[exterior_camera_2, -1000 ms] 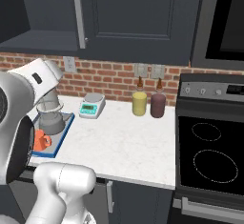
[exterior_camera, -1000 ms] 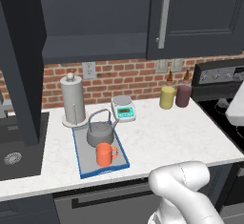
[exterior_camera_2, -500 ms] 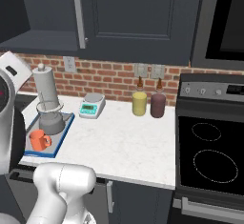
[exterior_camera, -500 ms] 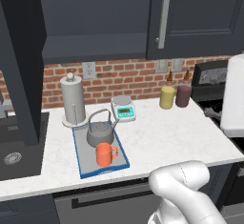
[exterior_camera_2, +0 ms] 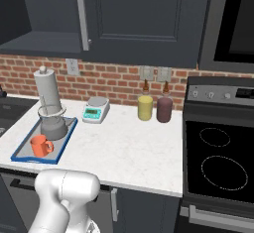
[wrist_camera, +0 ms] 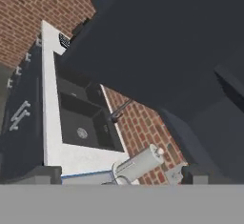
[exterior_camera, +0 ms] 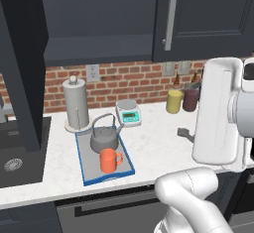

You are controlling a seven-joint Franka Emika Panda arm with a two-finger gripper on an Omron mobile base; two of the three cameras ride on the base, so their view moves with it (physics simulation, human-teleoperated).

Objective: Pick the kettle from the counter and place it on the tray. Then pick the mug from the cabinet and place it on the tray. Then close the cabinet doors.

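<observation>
A kitchen: brick backsplash (exterior_camera_2: 114, 81), black stovetop (exterior_camera_2: 218, 162), navy cabinets (exterior_camera: 198, 19), and probably a sink (wrist_camera: 86, 123).

One kettle (exterior_camera: 104, 138); one mug (exterior_camera: 109, 160); one tray (exterior_camera: 83, 165); one paper-towel holder (exterior_camera: 76, 103); one kitchen scale (exterior_camera: 128, 112); two bottles, yellow (exterior_camera: 174, 101) and maroon (exterior_camera: 190, 99), at the surface's back edge.

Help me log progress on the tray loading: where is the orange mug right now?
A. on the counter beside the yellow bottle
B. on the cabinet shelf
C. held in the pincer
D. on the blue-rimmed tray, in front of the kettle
D: the mug stands on the tray, just in front of the kettle.
</observation>
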